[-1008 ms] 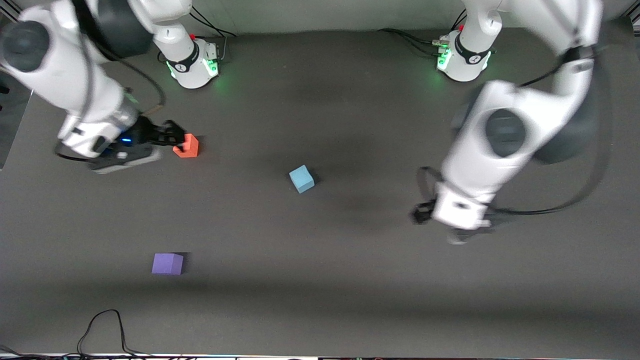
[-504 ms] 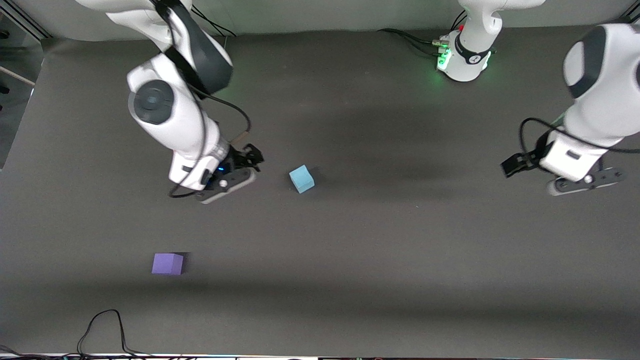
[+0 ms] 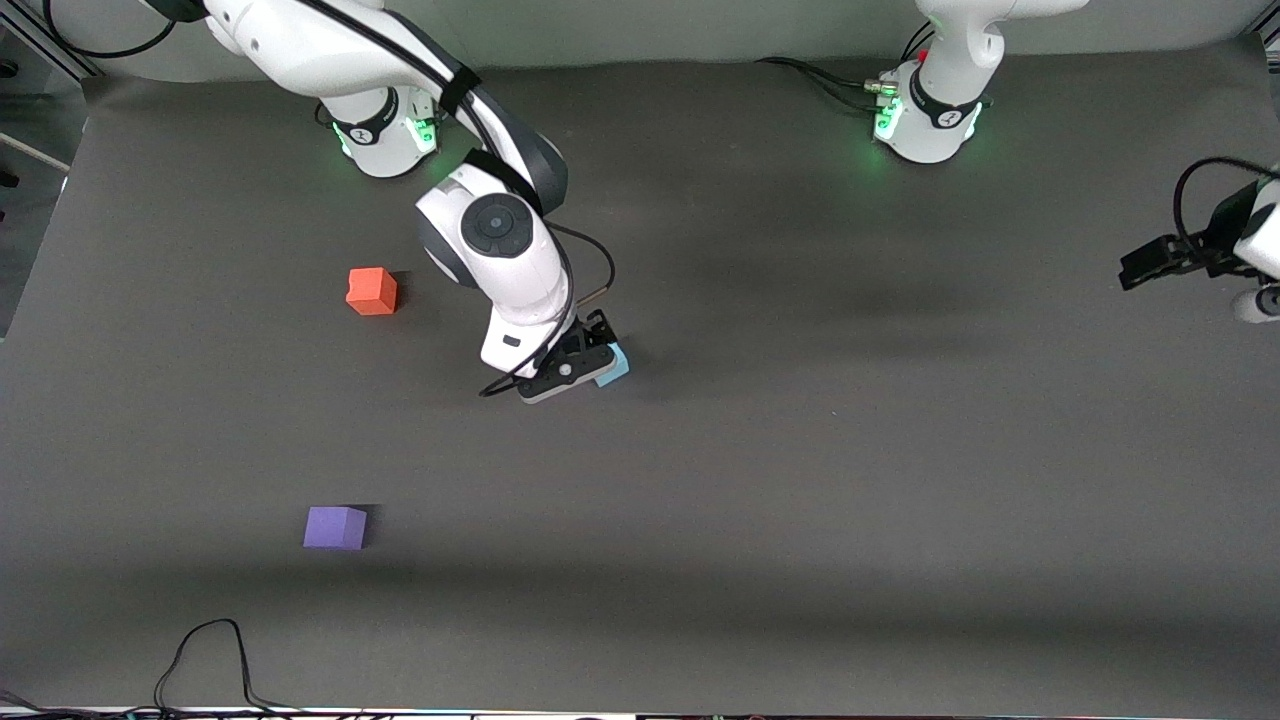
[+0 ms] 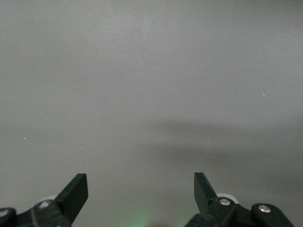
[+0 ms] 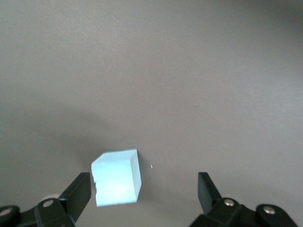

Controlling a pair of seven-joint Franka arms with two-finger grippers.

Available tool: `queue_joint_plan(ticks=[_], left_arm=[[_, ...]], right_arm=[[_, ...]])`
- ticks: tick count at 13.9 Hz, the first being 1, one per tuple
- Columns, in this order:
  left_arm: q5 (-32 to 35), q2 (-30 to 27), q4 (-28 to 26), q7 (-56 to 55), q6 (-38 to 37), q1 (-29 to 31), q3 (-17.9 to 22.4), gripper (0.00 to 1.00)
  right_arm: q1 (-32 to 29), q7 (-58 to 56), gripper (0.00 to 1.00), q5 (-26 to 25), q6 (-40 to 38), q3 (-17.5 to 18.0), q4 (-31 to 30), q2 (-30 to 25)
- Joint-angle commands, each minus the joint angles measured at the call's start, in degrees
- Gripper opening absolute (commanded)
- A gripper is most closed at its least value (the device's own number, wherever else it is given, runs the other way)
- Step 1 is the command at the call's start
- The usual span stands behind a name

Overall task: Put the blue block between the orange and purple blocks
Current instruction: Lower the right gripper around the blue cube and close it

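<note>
Blue block (image 5: 116,178) sits mid-table, under right gripper (image 5: 142,194), its fingers spread, block off-centre near one finger. Foam looks light, squashy: you pinch flat opposite faces gently. Left gripper (image 4: 140,191) spread, waiting at table's edge.

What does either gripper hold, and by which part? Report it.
Nothing is held. The right gripper is open over the blue block; the left gripper waits open.

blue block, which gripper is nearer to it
Right. The right gripper is open just above the blue block, which shows between its fingers in the right wrist view. The left gripper waits open at the left arm's end of the table.
</note>
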Motion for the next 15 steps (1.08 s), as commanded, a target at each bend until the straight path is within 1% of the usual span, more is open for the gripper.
queue_joint_plan(ticks=[1,3,4,5,6,7,10,15], left_arm=[[0.8,0.9,1.6,0.8,-1.5,0.6,-2.5,1.0],[0.8,0.9,1.7,0.0,-1.8,-0.6,-2.5,1.0],[0.8,0.8,1.7,-0.3,-2.0,-2.0,-2.6,1.0],[0.8,0.8,1.5,-0.7,-2.2,-3.0,-2.3,1.0],[0.9,1.0,1.6,-1.0,-2.5,-3.1,-2.2,1.0],[1.0,1.3,1.5,-1.0,-2.5,-3.1,-2.2,1.0],[1.1,1.6,1.5,-1.1,-2.6,-3.2,-2.2,1.0],[1.1,1.6,1.2,-1.1,-2.6,-3.1,-2.1,1.0]], right_arm=[[-0.3,4.3,1.0,-1.5,7.2,0.2,-4.3,0.6],[0.4,6.4,1.0,-2.2,10.0,0.2,-5.0,2.3],[0.7,8.3,1.0,-4.5,10.8,0.2,-5.7,2.8],[0.6,11.0,1.0,-7.9,11.0,0.2,-6.3,3.3],[0.7,13.7,1.0,-10.3,11.6,0.2,-6.5,4.2],[1.0,15.8,1.0,-11.4,13.0,0.2,-6.5,5.3],[2.3,19.1,1.0,-11.5,15.4,0.2,-6.5,7.0],[3.1,20.0,1.0,-11.6,15.6,0.3,-7.3,7.0]])
